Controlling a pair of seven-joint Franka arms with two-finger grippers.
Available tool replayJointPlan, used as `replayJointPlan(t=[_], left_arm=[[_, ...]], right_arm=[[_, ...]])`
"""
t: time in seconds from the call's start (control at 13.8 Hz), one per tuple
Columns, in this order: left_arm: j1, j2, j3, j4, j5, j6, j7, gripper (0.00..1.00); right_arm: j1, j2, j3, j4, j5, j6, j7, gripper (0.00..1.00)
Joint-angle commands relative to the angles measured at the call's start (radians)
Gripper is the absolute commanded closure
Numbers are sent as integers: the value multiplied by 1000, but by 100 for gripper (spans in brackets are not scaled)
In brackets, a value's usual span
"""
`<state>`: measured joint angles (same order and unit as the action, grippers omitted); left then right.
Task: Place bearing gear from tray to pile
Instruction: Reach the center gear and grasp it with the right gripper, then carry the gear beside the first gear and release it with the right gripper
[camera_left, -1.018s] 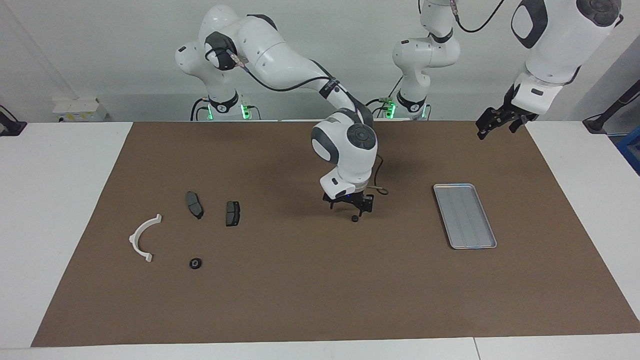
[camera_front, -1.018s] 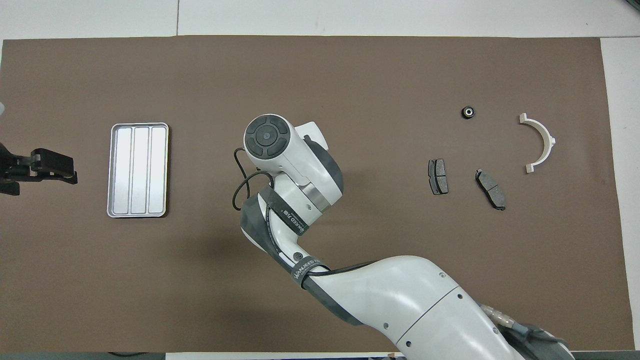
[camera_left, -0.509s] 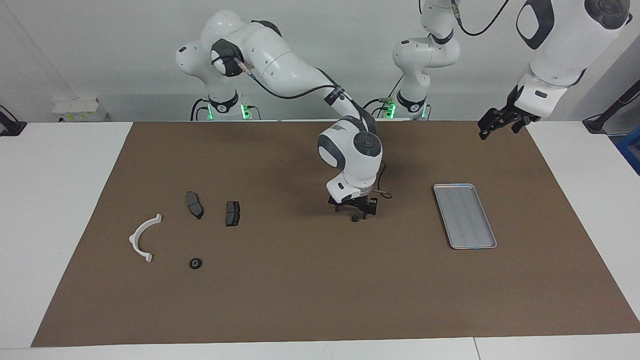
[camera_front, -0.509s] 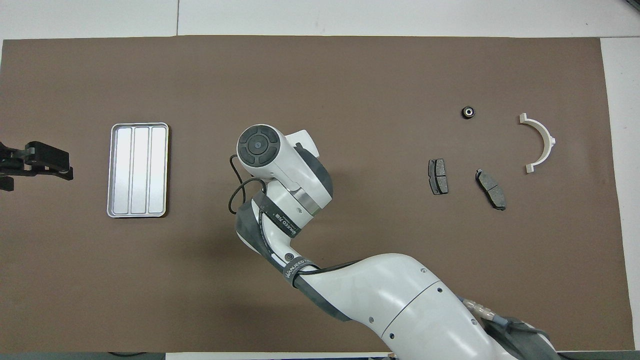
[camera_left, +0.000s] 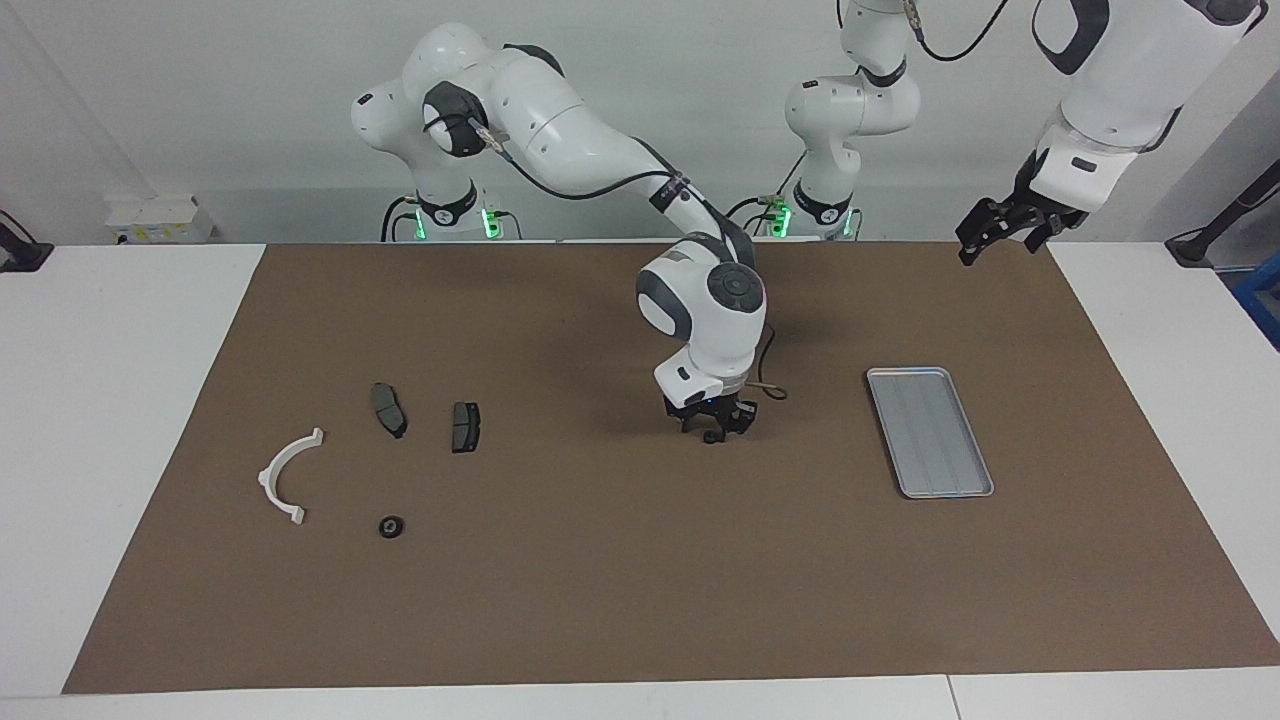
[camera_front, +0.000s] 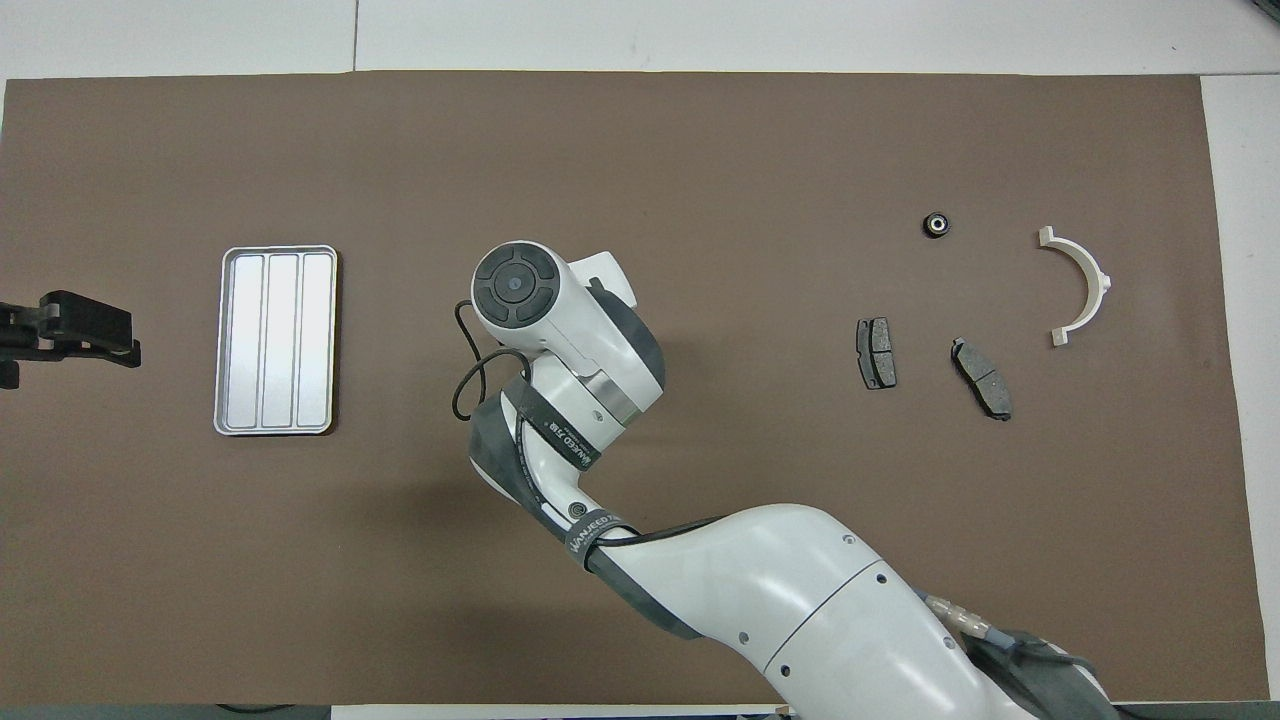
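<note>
The silver tray (camera_left: 930, 432) lies bare toward the left arm's end; it also shows in the overhead view (camera_front: 277, 340). A small black bearing gear (camera_left: 709, 437) rests on the mat mid-table. My right gripper (camera_left: 713, 430) stands low over it with its fingers drawn in around it; in the overhead view the wrist hides both. The pile lies toward the right arm's end: a white half-ring bracket (camera_left: 285, 477), two dark pads (camera_left: 389, 409) (camera_left: 465, 426) and another small black gear (camera_left: 391, 525). My left gripper (camera_left: 995, 232) is raised, open and empty.
A brown mat (camera_left: 600, 600) covers the table, with white table surface (camera_left: 120, 400) around it. The right arm's elbow and forearm (camera_front: 800, 600) span the part of the mat nearest the robots in the overhead view.
My right gripper has sunk onto the mid-table gear and its fingers have narrowed around it. My left gripper has stayed raised at its own end of the table.
</note>
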<state>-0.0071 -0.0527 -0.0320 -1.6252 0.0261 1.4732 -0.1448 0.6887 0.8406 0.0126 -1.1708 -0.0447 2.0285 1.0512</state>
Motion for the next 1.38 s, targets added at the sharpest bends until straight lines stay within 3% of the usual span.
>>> replayJointPlan(t=[0.0,0.07,0.15,0.51,0.65,0.95,1.16,1.31], left_arm=[[-1,-13,-2,5,-27,-10,13,0],[-1,-13,-2,4,-32,-2,14,0],[-1,-15,-3,-8,-32,22,13,0],[-1,-22,-9,-62,-32,73,13,0],[-2,-19,-11,-52,-32,75,11,0],[-10,-18,-11,-50,-32,79,16,0],[-11,-19,-42,-50,-32,76,11,0],[-11,-19,-42,-50,-32,73,8,0]], right_arm=[[-5,26,-2,23,17,6,18,85],[-5,25,-2,23,16,7,18,97],[-6,26,-2,23,16,7,18,100],[-11,22,-6,26,6,-19,15,100],[-47,2,-14,36,6,-107,-34,100],[-234,-144,-5,89,12,-322,-398,100],[-352,-170,-6,76,8,-335,-678,100],[-420,-185,-6,7,9,-268,-799,100]])
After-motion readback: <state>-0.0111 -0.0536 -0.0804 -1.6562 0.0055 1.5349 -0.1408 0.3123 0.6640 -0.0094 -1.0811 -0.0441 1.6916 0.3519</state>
